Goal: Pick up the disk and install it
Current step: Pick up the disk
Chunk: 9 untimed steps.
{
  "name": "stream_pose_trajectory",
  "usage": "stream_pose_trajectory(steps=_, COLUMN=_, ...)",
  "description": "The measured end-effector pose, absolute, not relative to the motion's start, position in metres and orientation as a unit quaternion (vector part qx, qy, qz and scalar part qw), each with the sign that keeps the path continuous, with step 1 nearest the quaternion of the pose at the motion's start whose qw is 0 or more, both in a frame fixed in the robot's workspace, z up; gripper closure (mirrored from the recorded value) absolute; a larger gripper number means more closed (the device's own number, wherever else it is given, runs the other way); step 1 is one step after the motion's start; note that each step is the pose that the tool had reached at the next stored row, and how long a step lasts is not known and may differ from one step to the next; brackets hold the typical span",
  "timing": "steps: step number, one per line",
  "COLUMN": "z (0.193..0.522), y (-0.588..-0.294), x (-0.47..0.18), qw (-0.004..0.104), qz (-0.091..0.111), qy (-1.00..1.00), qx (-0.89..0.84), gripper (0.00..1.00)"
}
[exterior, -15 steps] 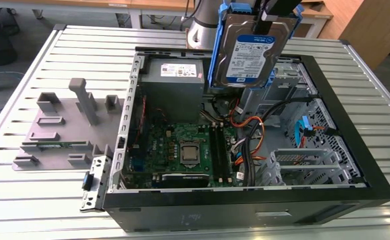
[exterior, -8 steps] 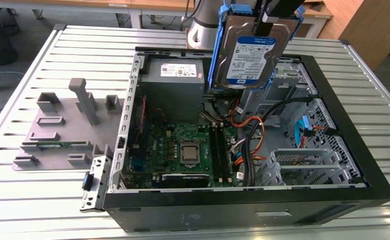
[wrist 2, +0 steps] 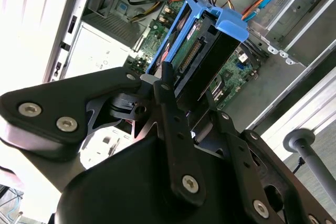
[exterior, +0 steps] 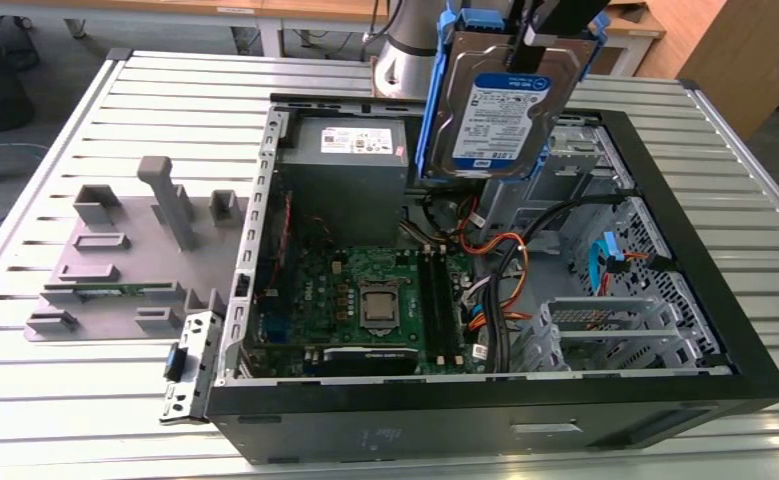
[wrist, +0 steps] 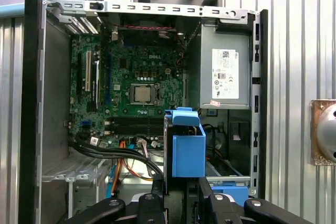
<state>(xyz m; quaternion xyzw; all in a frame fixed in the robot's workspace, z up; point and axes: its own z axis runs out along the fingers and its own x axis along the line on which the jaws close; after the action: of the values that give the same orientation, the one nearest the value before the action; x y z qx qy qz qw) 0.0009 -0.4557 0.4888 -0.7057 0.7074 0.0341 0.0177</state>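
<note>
- Ext. view's left: grey plastic fixture (exterior: 122, 250) w/ upright posts lies on the slatted metal table (exterior: 42, 420), just beside the PC case (exterior: 496, 425).
- Case lies on its side, side panel off, interior open upward.
- Inside, toward ext. view's left: grey PSU (exterior: 349, 150) w/ white label at the far end, green motherboard (exterior: 362, 290) nearer the camera, bare CPU in its socket mid-board.
- Centre: disk (exterior: 503, 110) is up in the air over the case interior, beside the PSU. It hangs edge-down and a bit tilted, label facing the ext. cam, blue carrier bracket round it.
- Gripper (exterior: 559, 35) has the disk by its upper end; jaws are clamped on the drive's two flat faces.
- Both wrist views look down along the disk (wrist 2: 205, 51) (wrist: 188, 145), gripper (wrist 2: 191, 106) (wrist: 181, 203) closed round it, motherboard and cables below.
- Under the disk: bundle of black, orange and red cables (exterior: 503, 250).
- Ext. view's right: metal drive cage (exterior: 616, 325) by the case wall, w/ a lone blue latch (exterior: 612, 252) nearby.
</note>
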Motion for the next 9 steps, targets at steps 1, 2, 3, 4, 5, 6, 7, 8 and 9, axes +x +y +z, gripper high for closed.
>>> stream_pose_trajectory(steps=1, z=0.4888, y=-0.4559, x=0.0009, qw=0.018, qz=0.034, qy=0.707, qx=-0.706, gripper=0.65)
stream_pose_trajectory(steps=2, z=0.4888, y=-0.4561, x=0.0009, qw=0.018, qz=0.034, qy=0.707, qx=-0.706, gripper=0.65)
stream_pose_trajectory(steps=3, z=0.4888, y=-0.4563, x=0.0009, qw=0.018, qz=0.034, qy=0.707, qx=-0.706, gripper=0.65)
stream_pose_trajectory(steps=4, z=0.4888, y=-0.4564, x=0.0009, qw=0.018, qz=0.034, qy=0.707, qx=-0.706, gripper=0.65)
stream_pose_trajectory(steps=5, z=0.4888, y=-0.4566, x=0.0009, qw=0.018, qz=0.034, qy=0.707, qx=-0.706, gripper=0.65)
stream_pose_trajectory(steps=6, z=0.4888, y=-0.4568, x=0.0009, qw=0.018, qz=0.034, qy=0.707, qx=-0.706, gripper=0.65)
stream_pose_trajectory(steps=7, z=0.4888, y=-0.457, x=0.0009, qw=0.018, qz=0.034, qy=0.707, qx=-0.706, gripper=0.65)
stream_pose_trajectory(steps=8, z=0.4888, y=-0.4573, x=0.0009, qw=0.018, qz=0.034, qy=0.707, qx=-0.706, gripper=0.65)
stream_pose_trajectory(steps=9, z=0.4889, y=-0.4576, x=0.0009, qw=0.018, qz=0.034, qy=0.707, qx=-0.706, gripper=0.65)
